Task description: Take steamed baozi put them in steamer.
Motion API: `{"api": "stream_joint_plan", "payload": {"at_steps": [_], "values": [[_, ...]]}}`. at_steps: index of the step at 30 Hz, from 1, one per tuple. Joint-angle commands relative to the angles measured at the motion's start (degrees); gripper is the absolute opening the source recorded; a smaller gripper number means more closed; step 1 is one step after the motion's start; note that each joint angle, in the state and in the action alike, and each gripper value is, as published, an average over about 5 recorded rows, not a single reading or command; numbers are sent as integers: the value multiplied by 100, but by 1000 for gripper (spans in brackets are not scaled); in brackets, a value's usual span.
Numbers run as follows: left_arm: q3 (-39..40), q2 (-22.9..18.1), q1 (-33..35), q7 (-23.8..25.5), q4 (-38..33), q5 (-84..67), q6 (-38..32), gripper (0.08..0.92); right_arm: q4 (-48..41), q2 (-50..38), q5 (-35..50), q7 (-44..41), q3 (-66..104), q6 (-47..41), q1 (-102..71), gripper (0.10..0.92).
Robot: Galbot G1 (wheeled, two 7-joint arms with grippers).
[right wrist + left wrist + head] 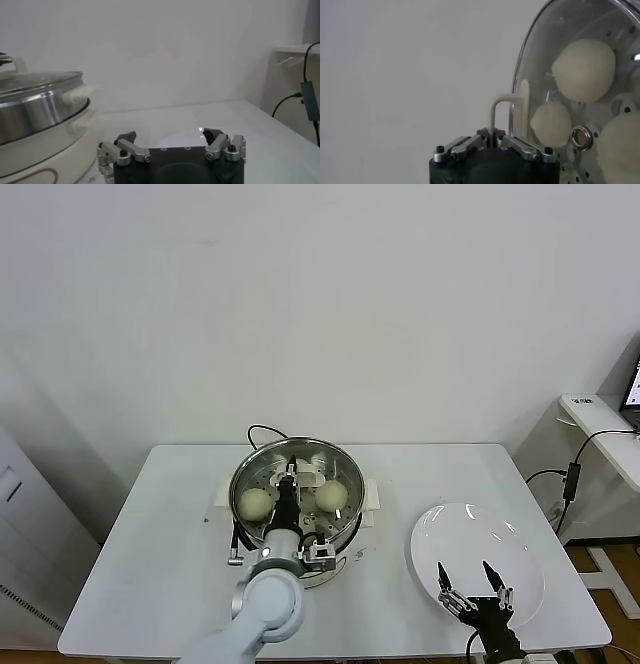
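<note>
The steamer point(243, 476) stands at the table's middle on its white base point(368, 496), and also shows in the right wrist view point(40, 107). The glass lid point(540, 60) lies over it. My left gripper point(291, 479) is above the pot's middle, shut on the lid's cream handle point(507, 107). Two baozi point(256, 503) point(331, 495) show in the head view. In the left wrist view three baozi point(583, 70) point(550, 123) point(620, 145) show through the glass. My right gripper point(475, 582) is open and empty, low over the white plate point(520, 549).
A black cord point(262, 429) runs behind the steamer. A white side table point(600, 419) with hanging cables stands to the right of the main table point(170, 564). The plate holds nothing.
</note>
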Motion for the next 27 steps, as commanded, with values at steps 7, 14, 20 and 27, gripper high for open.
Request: {"api": "stream_joint_plan", "payload": {"at_steps": [7, 14, 20, 27], "values": [[-120, 477, 515, -500, -1055, -1883, 282, 332, -21, -44, 24, -36, -52, -11, 78, 823], [-421, 916, 1061, -790, -1786, -2998, 205, 539, -58, -104, 66, -56, -180, -27, 194, 823], [-1061, 1019, 1603, -1381, -2322, -3967, -782, 713, 73, -333, 612, 41, -262, -1, 466, 823], [-2561, 596, 2009, -2114, -2463, -5355, -2316, 820, -25, -619, 493, 321, -258, 0, 992, 823]]}}
